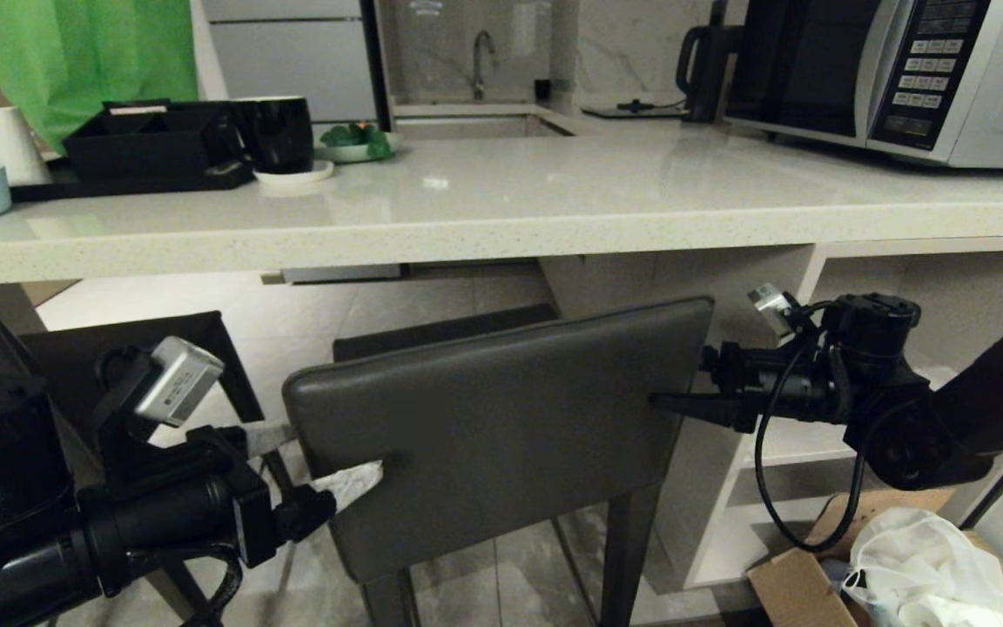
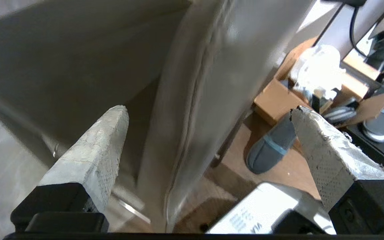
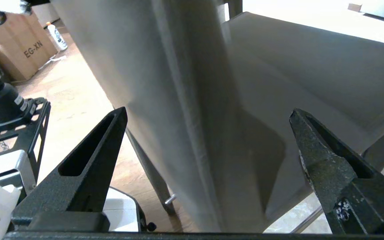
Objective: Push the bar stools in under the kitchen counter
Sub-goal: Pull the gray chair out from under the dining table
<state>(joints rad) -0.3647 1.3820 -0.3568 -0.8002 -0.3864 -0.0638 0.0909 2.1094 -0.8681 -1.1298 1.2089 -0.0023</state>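
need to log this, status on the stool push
Left gripper and right gripper open, straddling the backrest edges. Stool not yet under the counter. Nothing visibly blocking.

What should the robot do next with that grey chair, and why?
Probably close both grippers on the backrest edges. The left gripper and right gripper sit open at its two sides, one finger before and one behind each edge, gripping nothing. The bar stool stands out from the kitchen counter.
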